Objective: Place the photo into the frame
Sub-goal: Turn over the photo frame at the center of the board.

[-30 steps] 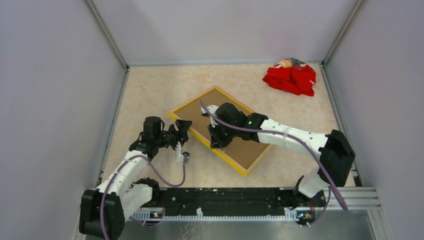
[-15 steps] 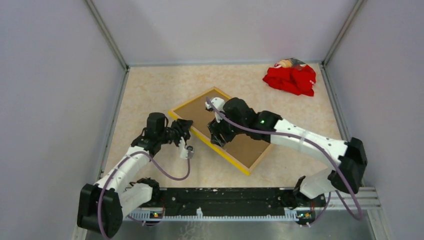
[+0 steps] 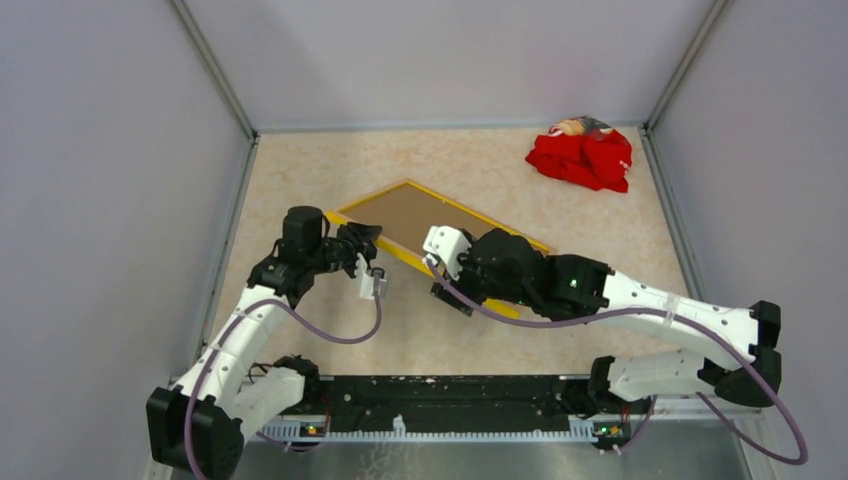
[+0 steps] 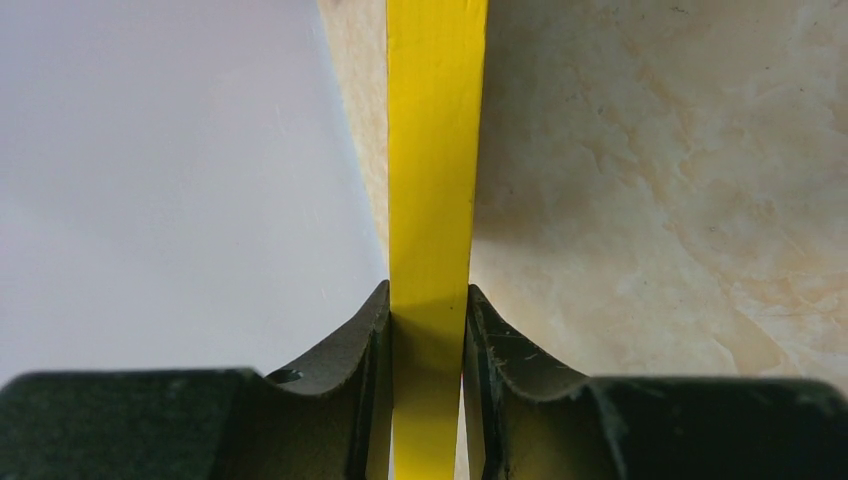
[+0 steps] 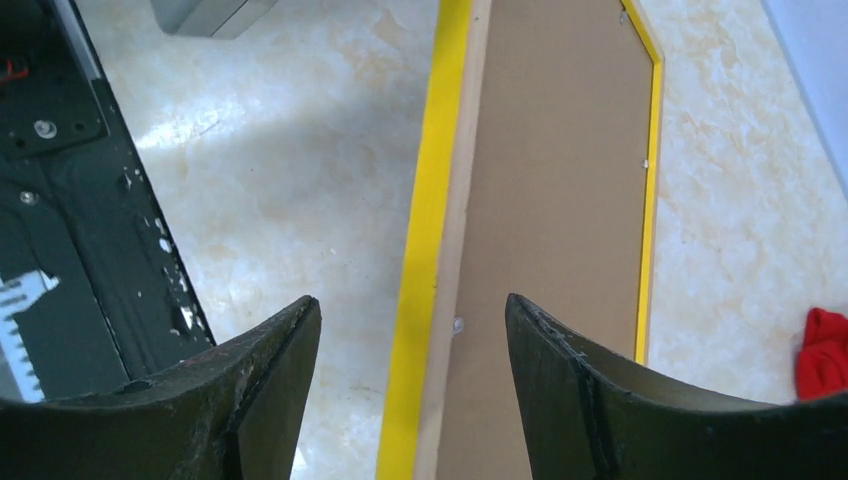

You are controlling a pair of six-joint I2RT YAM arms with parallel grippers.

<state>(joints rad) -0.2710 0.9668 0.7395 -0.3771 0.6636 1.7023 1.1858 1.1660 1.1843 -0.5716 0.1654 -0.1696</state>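
The left gripper (image 4: pixel 428 305) is clamped narrowly on a yellow rail of the frame (image 4: pixel 435 150), one finger against each face. In the top view this grip sits at the frame's 9 o'clock corner. The right gripper (image 5: pixel 412 310) stands wide apart and has hold of nothing. Its fingers straddle the frame's long rail at about 5 o'clock, with a clear gap on both sides.

The frame sits near the middle of the table (image 3: pixel 300 180), back side up, and appears tilted rather than flat. The brown backing board (image 5: pixel 550 200) fills its opening. A crumpled red cloth (image 3: pixel 580 158) lies well apart at the table's 1 o'clock corner.

The photo shows in none of the views. It may already sit under the backing board, but the pictures cannot confirm that.

If the print is inside, the loading is probably done. What is likely left is setting the frame down. If it is not inside, the main step is yet to come. Only the left grip carries the frame, so a slip at that corner is the risk.
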